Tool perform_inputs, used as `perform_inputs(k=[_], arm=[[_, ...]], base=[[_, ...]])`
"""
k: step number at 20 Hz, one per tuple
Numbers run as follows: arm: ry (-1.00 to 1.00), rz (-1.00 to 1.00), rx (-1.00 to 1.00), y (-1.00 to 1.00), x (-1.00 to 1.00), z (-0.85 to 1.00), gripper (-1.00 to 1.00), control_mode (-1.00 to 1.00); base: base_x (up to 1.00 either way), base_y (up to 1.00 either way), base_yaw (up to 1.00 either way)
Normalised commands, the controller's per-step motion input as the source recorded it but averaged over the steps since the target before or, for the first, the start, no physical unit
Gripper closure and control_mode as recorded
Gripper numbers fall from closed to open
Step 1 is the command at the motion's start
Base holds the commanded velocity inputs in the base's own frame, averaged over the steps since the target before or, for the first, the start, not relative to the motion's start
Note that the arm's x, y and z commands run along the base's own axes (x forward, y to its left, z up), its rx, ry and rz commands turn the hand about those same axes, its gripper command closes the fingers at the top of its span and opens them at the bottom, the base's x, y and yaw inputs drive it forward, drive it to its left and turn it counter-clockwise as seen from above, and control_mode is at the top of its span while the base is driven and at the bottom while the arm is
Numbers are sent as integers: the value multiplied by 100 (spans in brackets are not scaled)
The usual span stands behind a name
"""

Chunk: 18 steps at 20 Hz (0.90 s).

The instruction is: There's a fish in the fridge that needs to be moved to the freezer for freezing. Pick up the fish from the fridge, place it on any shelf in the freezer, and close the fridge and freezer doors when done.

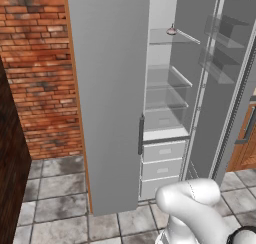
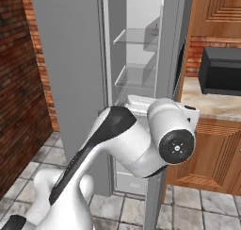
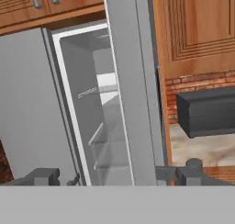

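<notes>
The fridge (image 1: 167, 95) stands open, showing glass shelves and white drawers. The fish (image 1: 171, 30) is a tiny pinkish-grey thing on the top glass shelf, and it also shows as a small speck, the fish (image 2: 154, 32), at the right end of that shelf. The fridge door (image 1: 220, 78) is swung out to the right with clear bins on its inside. Left of it the freezer door (image 1: 110, 98) looks shut, its bar handle (image 1: 141, 135) upright. My gripper (image 3: 117, 175) is open and empty, facing the fridge opening from outside, with the fridge door's edge (image 3: 135, 90) straight ahead.
A dark microwave (image 2: 221, 71) sits on a pale counter (image 2: 207, 104) right of the fridge, above wooden cabinets (image 2: 212, 153). A brick wall (image 1: 40, 63) lies to the left. My own arm (image 2: 136, 139) blocks the lower fridge in the right base view.
</notes>
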Motion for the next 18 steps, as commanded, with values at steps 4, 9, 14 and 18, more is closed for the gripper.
perform_inputs(k=[4, 9, 14, 18], arm=[[-30, 21, 13, -67, 20, -16, -100, -100], [-17, 17, 9, -61, 43, -32, -100, -100], [-7, 30, 12, -52, 64, -36, -100, -100], [-4, 32, 4, -39, 26, -63, -100, -100]], base=[[0, 0, 0], [0, 0, 0], [0, 0, 0], [0, 0, 0]])
